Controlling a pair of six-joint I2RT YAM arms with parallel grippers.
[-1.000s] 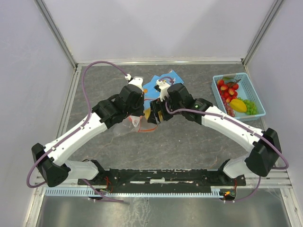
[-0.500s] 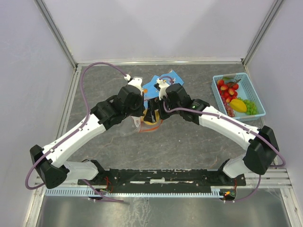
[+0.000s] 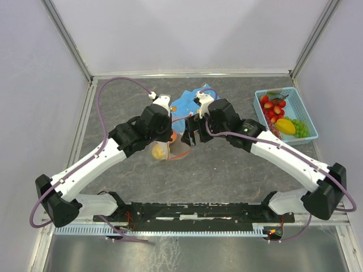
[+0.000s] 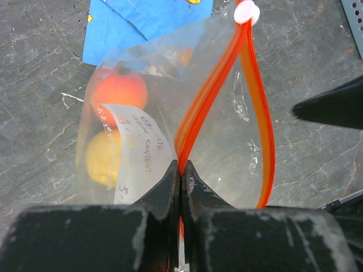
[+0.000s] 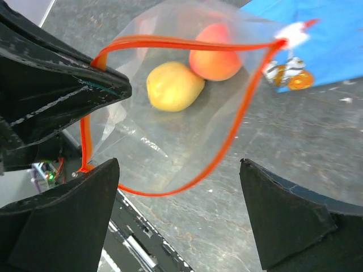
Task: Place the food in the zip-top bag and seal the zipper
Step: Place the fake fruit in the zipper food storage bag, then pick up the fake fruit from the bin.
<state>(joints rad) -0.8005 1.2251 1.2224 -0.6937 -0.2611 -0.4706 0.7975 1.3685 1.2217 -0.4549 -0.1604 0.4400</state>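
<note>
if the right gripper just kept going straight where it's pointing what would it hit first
Most likely the zip-top bag: the open fingers of the right gripper frame its mouth, ringed by the zipper, so it would touch clear plastic first, then the yellow lemon. Depth is unclear.

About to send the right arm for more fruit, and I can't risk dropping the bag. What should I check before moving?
1. Left claw pinches the zipper: ok.
2. Bag mouth gapes open: ok.
3. Right claw open and empty: ok.
4. Lemon and orange lie inside the bag: ok.
5. All food bagged: not ok; strawberries and grapes sit in the basket.
6. Grip firm enough: cannot tell.
</note>
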